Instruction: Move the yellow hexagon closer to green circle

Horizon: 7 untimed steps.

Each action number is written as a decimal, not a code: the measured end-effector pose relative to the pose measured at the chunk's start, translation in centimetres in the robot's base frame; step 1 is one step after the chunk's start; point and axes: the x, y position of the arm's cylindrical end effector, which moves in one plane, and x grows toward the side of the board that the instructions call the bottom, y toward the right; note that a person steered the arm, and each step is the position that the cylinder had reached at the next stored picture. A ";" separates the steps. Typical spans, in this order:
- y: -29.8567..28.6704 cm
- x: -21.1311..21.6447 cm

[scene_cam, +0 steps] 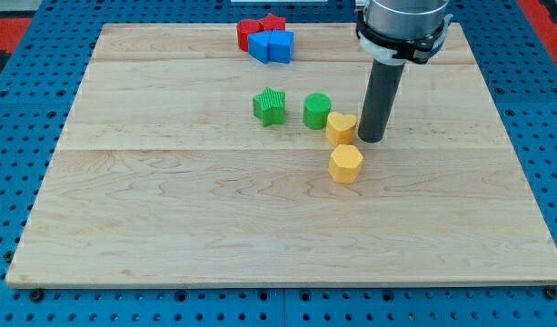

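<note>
The yellow hexagon (345,163) lies near the middle of the wooden board, below and to the right of the green circle (317,110). A second yellow block, heart-like in shape (341,127), sits between them, touching the green circle's lower right. My tip (371,140) is down on the board just right of that yellow heart block, and above and right of the yellow hexagon, a small gap away from it.
A green star (270,105) lies left of the green circle. At the view's top a cluster holds a red block (248,33), a red star (273,23) and two blue blocks (270,45). The board (169,218) lies on a blue pegboard.
</note>
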 end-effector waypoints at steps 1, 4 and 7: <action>-1.5 -0.6; -9.0 4.9; -4.7 6.1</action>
